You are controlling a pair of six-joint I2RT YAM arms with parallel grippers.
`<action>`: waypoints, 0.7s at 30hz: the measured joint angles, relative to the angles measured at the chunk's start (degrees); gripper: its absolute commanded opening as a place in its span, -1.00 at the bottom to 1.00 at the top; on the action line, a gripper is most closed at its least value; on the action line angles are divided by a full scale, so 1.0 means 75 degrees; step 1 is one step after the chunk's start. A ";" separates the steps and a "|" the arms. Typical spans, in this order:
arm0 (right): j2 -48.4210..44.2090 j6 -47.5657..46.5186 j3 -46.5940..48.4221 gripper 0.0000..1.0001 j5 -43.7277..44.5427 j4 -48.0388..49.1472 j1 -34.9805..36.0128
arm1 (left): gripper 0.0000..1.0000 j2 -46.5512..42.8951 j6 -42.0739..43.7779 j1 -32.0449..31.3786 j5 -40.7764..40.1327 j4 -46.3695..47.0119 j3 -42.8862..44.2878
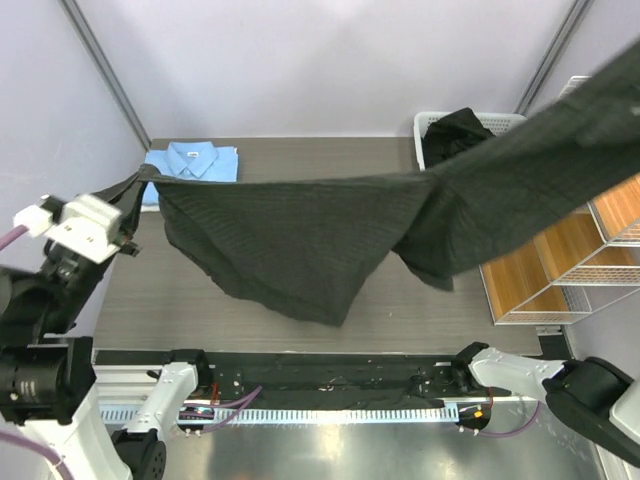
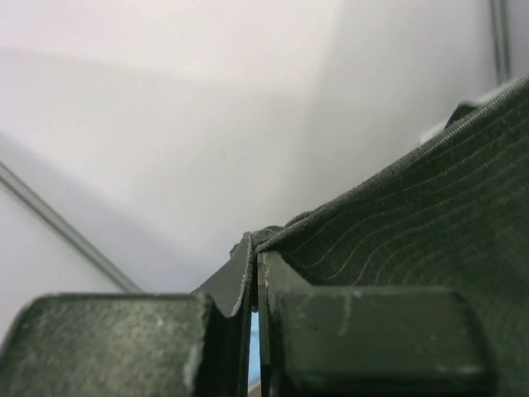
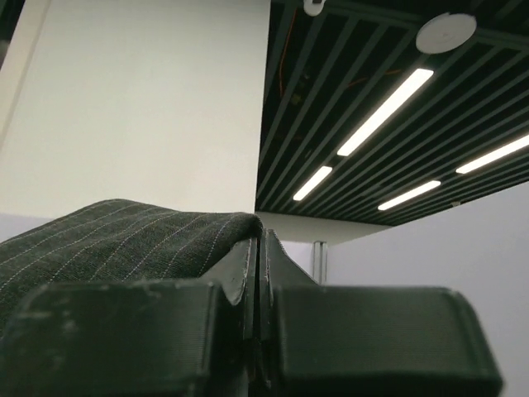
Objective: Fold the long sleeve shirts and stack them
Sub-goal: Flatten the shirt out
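The black-charcoal pinstriped shirt (image 1: 300, 235) hangs spread in the air above the table, stretched between both grippers. My left gripper (image 1: 135, 190) at the left is shut on one edge of it; the left wrist view shows the cloth (image 2: 413, 215) pinched at the fingertips (image 2: 254, 244). My right gripper is raised out of the top view at the upper right; in the right wrist view (image 3: 258, 240) it is shut on the shirt's edge (image 3: 124, 236). The light blue shirt (image 1: 195, 162) lies folded at the table's far left corner.
A white basket (image 1: 432, 125) with dark cloth (image 1: 455, 135) in it stands at the far right. A wooden shelf unit with wire frames (image 1: 560, 265) stands to the right of the table (image 1: 150, 300). The hanging shirt's lower tip reaches down near the table's front middle.
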 measured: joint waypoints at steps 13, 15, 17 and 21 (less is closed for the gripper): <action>0.0189 -0.0606 -0.2795 -0.98 -0.0079 0.1737 -0.0396 | -1.00 0.1725 -0.0615 -0.0015 -0.0729 0.0743 -0.0356; 0.0959 -0.0662 -0.3150 -0.98 -0.0172 0.1900 -0.0743 | -1.00 0.2384 -0.0455 -0.0015 -0.0915 0.0781 -0.1003; 0.2014 -0.0592 -0.3293 -0.98 -0.0364 0.2040 -0.1236 | -1.00 0.3261 -0.0306 -0.0012 -0.1186 0.0941 -0.1553; 0.4677 -0.0487 -0.3060 -0.98 -0.0717 0.2020 -0.1993 | -1.00 0.5050 -0.0184 -0.0006 -0.1562 0.1055 -0.1941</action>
